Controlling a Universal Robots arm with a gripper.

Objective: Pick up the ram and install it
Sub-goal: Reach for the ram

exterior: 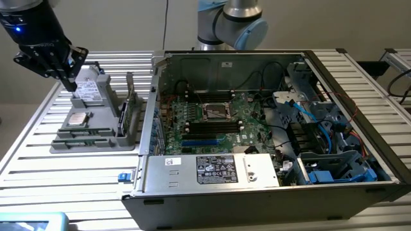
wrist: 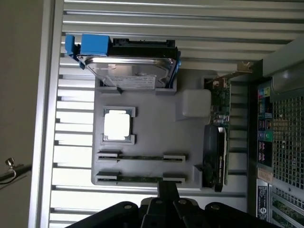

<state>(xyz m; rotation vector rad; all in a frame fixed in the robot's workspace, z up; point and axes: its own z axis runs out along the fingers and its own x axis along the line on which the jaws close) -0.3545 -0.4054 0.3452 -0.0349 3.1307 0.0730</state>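
**Ana:** On the slatted table (exterior: 38,159), what sits at the exterior view's left of the open computer case (exterior: 270,197)?

**Ben:** A grey tray (exterior: 125,142), just beside the case wall. A silver hard drive (exterior: 86,90) is propped at one edge. A processor chip (exterior: 78,119) sits near the middle. A green expansion card (exterior: 132,113) stands upright along the edge nearest the case.

**Ana:** And the ram?

**Ben:** The ram (wrist: 140,179) rests in the tray along the edge opposite the hard drive. From above it shows as a thin green line held between grey brackets at each end. A second stick (wrist: 140,157) runs parallel just beside it, between it and the processor chip. Neither is in the case.

**Ana:** What is the gripper doing?

**Ben:** The gripper (exterior: 69,86) hangs above the tray, pointing down. Its fingers look pressed together with nothing pinched between them. It touches neither stick. In the wrist view its tip comes nearest the ram, at that same tray edge.

**Ana:** How does the case lie?

**Ben:** It lies on its side with the panel off, so the green motherboard (exterior: 212,120) faces up. A metal power supply (exterior: 215,169) with a white label sits against the near wall. Blue cables run through the drive bays towards the exterior view's right. The arm's base (exterior: 231,24) rises behind the case.
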